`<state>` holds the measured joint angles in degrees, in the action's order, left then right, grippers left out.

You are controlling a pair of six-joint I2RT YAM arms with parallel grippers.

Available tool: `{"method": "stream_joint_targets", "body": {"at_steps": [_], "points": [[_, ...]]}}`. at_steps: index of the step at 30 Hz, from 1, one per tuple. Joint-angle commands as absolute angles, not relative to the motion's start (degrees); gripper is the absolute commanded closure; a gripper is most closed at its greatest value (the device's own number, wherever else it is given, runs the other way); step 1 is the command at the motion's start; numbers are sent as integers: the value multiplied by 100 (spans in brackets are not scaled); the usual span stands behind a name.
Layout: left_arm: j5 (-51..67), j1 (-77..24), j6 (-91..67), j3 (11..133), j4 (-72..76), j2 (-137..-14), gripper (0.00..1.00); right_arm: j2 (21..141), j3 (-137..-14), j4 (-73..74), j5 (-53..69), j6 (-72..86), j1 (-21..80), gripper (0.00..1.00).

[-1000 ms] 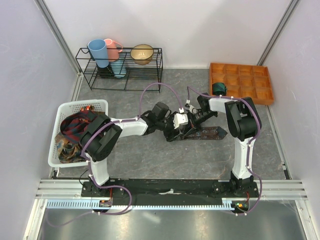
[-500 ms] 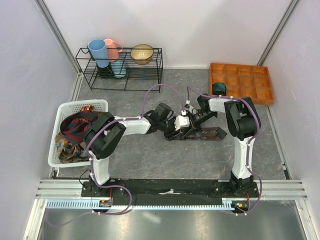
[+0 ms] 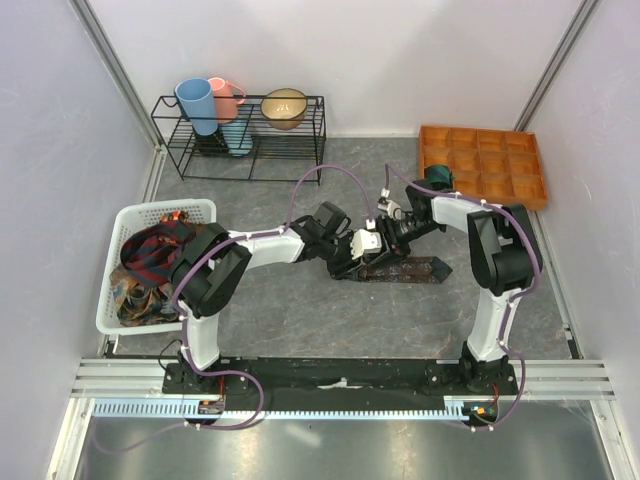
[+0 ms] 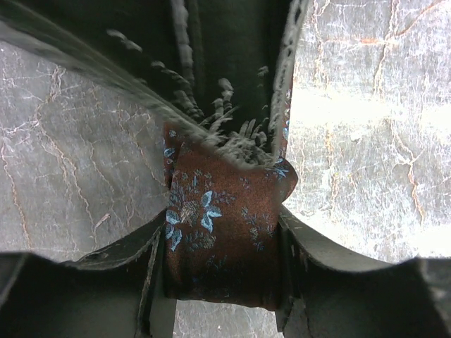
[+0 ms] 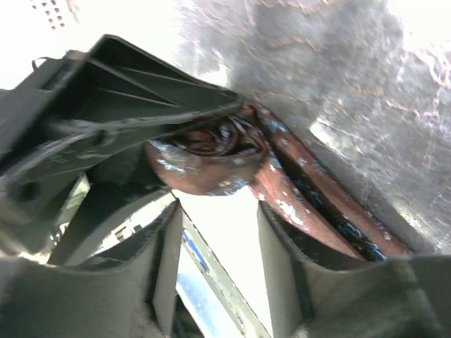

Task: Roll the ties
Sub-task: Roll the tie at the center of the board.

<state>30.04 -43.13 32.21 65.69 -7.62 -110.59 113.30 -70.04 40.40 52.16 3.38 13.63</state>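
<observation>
Fingers (image 4: pixel 123 257) of the left gripper (image 4: pixel 220 232) clamp the tie (image 4: pixel 225 201) roll, mid-frame; right gripper (image 5: pixel 218 215) gapes beside it. Best wind tight, edges aligned, tail flat.

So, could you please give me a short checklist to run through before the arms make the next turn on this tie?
1. Left gripper clamped on the maroon tie: ok, the cloth fills the gap between its fingers.
2. Coil started: ok, a rolled end shows in the right wrist view.
3. Unrolled tail lying straight on the table: ok.
4. Right gripper clear of the cloth: ok, its fingers are apart with nothing between them.
5. Coil tightness: cannot tell, the view is too blurred.
6. Free compartment in the orange tray: ok.
</observation>
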Motion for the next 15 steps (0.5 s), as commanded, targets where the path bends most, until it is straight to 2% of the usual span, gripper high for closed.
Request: {"method": "stream_joint_targets", "body": {"at_steps": [1, 6, 10, 11, 12, 14, 15], "points": [[2725, -4307, 3410, 6680, -1310, -11294, 87, 11004, -6829, 3306, 5432, 843, 1432, 45], [2742, -4307, 3401, 6750, -1353, -11294, 87, 11310, -6882, 2848, 5169, 1247, 1626, 44], [2751, -4307, 3393, 6759, -1354, -11303, 87, 11566, -6917, 2812, 4869, 1222, 1635, 50], [2751, -4307, 3410, 6759, -1371, -11303, 87, 11627, -6917, 2812, 4773, 1222, 1635, 55], [2742, -4307, 3419, 6759, -1371, -11294, 86, 11645, -6908, 2812, 4764, 1222, 1635, 70], [2716, -4307, 3419, 6776, -1371, -11303, 84, 11680, -6891, 2847, 4746, 1195, 1643, 83], [2698, -4307, 3384, 6820, -1380, -11303, 78, 11681, -6882, 2900, 4685, 1152, 1635, 96]]}}
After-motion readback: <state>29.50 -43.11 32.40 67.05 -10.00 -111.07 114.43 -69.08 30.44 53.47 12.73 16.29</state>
